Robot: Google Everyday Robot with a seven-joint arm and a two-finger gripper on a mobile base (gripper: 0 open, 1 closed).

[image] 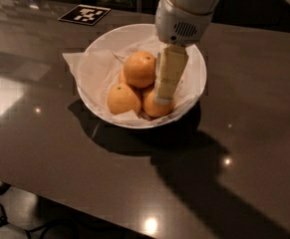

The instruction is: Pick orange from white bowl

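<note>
The white bowl (190, 99) stands mid-table, lined with crumpled white paper (87, 68). The orange (139, 68), the roundest and deepest in colour, rests on top of the pile in the bowl. Two paler fruits lie lower, one at the front left (123, 98) and one at the front right (156, 107); another is mostly hidden behind them. My gripper (165, 86) hangs from the white arm above the right half of the bowl. It sits just right of the orange and partly covers the front-right fruit. It holds nothing that I can see.
The bowl sits on a dark glossy table (244, 133). A black-and-white marker tag (84, 14) lies at the far left of the table. The table's near edge runs along the bottom left, with floor and cables below.
</note>
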